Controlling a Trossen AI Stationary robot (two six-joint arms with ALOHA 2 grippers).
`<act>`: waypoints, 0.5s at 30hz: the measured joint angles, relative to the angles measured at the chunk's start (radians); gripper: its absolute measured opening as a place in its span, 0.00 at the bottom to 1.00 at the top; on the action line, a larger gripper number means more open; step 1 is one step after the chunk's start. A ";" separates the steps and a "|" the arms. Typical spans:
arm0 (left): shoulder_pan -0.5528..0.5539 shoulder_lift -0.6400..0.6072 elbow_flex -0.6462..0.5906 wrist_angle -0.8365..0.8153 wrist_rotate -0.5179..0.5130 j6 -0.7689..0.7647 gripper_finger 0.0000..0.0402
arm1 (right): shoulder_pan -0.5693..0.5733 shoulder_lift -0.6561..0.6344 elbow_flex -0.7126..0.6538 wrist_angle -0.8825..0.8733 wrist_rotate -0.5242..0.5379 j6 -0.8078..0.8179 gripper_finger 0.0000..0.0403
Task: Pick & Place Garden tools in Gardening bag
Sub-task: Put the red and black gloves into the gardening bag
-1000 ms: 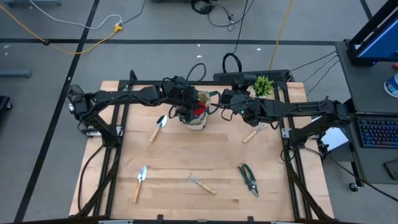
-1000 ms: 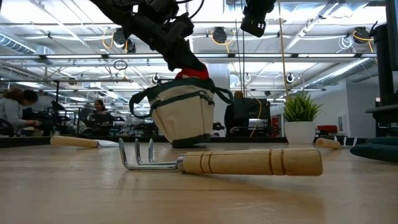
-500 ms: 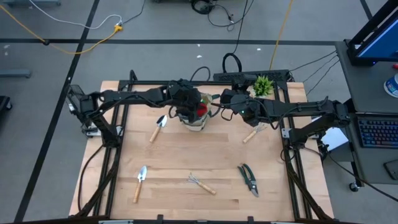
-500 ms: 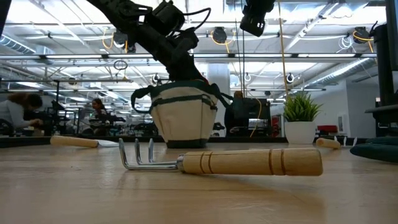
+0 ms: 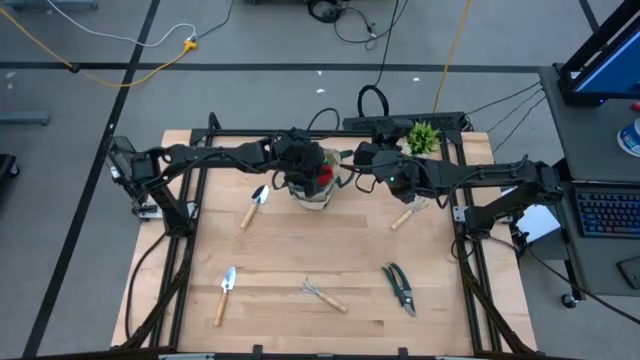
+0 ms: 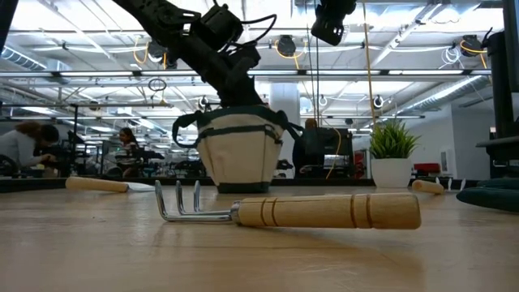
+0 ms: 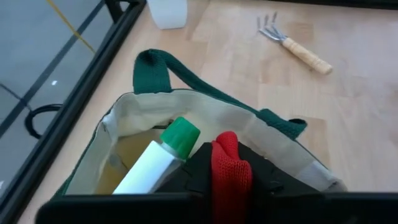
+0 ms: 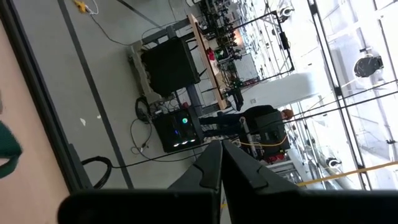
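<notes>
From above, the left gripper (image 5: 315, 176) reaches down into the mouth of the bag (image 5: 314, 196), with the red of the glove (image 5: 322, 174) showing at its tip. The right gripper (image 5: 366, 157) hangs just beside the bag, on the side away from the left arm, fingers pressed together and empty. A trowel (image 5: 255, 205) lies near the bag on the left arm's side. A second trowel (image 5: 225, 293), the rake (image 5: 323, 294) and the shears (image 5: 401, 288) lie well apart from both grippers, toward the table's front.

At table height, the left gripper (image 6: 235, 75) dips into the bag (image 6: 238, 150); the rake (image 6: 300, 211) lies in front.

The left wrist camera shows the glove (image 7: 231, 176) between narrowly parted fingers inside the bag (image 7: 261, 134), beside the green-capped bottle (image 7: 158, 160).

The right wrist camera shows its fingers (image 8: 211, 165) closed.
</notes>
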 joint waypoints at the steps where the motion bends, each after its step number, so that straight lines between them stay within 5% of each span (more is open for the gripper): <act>1: 0.000 0.000 0.000 0.000 -0.005 0.000 0.14 | 0.000 0.000 0.000 0.000 0.001 -0.002 0.00; 15: 0.002 0.000 0.000 0.001 -0.006 0.062 0.17 | 0.000 0.000 0.000 0.000 0.000 -0.002 0.00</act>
